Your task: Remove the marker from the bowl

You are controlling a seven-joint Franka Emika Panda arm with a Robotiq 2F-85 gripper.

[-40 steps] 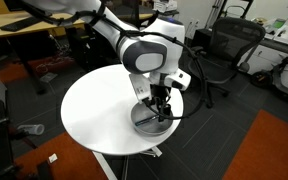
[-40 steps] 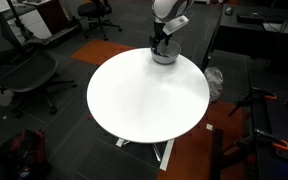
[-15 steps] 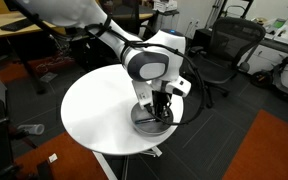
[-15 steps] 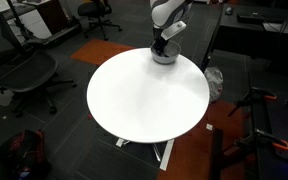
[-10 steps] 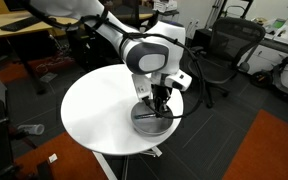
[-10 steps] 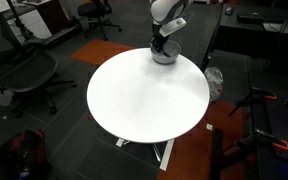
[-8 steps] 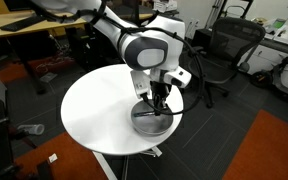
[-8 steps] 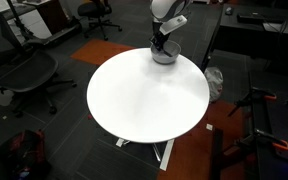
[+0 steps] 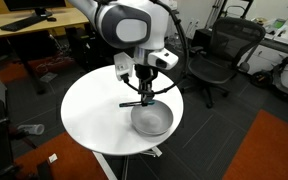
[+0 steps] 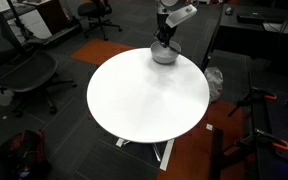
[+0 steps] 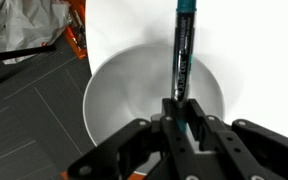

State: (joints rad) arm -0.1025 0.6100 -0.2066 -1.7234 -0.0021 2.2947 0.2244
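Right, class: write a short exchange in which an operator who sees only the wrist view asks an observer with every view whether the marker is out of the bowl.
Operator: The claw is shut on the marker, bowl behind. Is it clear?
Observer: Yes. In an exterior view the marker hangs above the bowl's rim, apart from it.
Operator: Where does the bowl sit?
Observer: Near the edge of the round white table.
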